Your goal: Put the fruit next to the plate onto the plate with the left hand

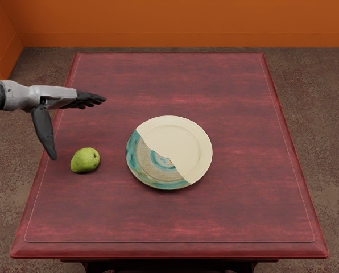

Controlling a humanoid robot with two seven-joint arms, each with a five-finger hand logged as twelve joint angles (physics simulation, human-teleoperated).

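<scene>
A green pear-like fruit [85, 160] lies on the red table, left of the plate and apart from it. The plate [169, 151] is round, part cream and part teal-and-brown, and nothing rests on it. My left hand [73, 108] reaches in from the left edge, hovering above the table's left side, behind and slightly left of the fruit. Its fingers [91, 100] stretch out flat to the right and its thumb [44, 132] hangs down toward the fruit. The hand is open and holds nothing.
The dark red table [169, 216] has a raised rim all round. Brown floor surrounds it, with an orange wall [181, 23] at the back.
</scene>
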